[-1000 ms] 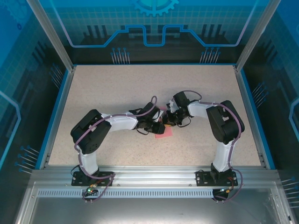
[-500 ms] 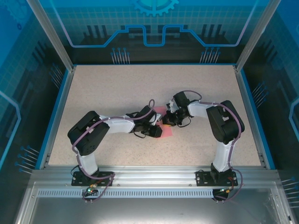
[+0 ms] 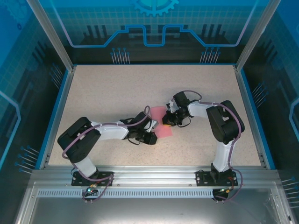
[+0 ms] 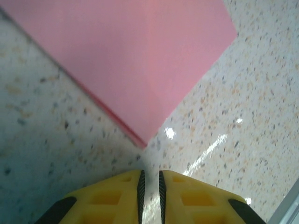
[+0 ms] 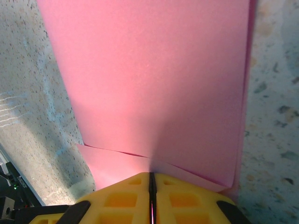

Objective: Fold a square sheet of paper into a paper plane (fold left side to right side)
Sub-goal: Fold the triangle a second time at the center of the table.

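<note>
Paper [image 3: 164, 132] was partly hidden under the right gripper [image 5: 152, 176], which was clamped on its folded edge. Left gripper [image 4: 149, 173], nearly closed and empty, had retreated toward 7 o'clock.

- One thin pink-red sheet of paper [image 5: 154, 84], folded.
- One speckled beige table [image 3: 103, 93] beneath the sheet.
- Two yellow-fingered grippers: left gripper [image 4: 150, 173] beside the sheet's corner, right gripper [image 5: 152, 176] on its edge.

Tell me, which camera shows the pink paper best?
The right wrist view: the pink paper is close, its overlapping folded layers clear. The left wrist view catches two corners; the top view, a small patch between the arms.
</note>
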You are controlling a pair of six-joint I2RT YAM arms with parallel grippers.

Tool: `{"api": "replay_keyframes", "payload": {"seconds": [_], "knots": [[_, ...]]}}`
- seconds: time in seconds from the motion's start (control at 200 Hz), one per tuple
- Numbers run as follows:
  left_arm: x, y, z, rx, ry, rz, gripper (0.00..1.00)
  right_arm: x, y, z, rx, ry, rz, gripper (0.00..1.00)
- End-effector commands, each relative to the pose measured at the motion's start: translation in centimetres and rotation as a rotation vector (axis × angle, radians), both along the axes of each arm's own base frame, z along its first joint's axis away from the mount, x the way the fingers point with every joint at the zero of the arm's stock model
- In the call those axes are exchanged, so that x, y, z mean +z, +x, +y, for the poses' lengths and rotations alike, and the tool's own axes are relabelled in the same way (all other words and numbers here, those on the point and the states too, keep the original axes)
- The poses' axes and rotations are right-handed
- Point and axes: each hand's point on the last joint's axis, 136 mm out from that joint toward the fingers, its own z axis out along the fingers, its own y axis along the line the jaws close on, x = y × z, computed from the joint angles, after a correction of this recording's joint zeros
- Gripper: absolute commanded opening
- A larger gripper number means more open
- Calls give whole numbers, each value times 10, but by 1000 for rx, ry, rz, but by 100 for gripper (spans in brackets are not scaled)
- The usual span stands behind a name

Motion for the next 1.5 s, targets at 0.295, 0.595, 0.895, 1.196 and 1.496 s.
{"api": "replay_keyframes", "payload": {"seconds": [0.295, 0.595, 0.895, 1.196, 1.496], "knots": [[51, 29, -27, -36, -98, -50, 22, -20, -10, -20, -29, -86, 63, 10], [18, 46, -42, -38, -65, -15, 21, -19, -10, -19, -26, -83, 64, 10], [-11, 31, -18, 9, 11, 30, 21, -19, -11, -19, -26, -84, 63, 10], [-22, 5, 6, 68, 10, 70, 21, -21, -11, -20, -24, -87, 65, 10], [-32, -11, 15, 127, -27, 105, 21, -20, -12, -20, -22, -85, 66, 10]]}}
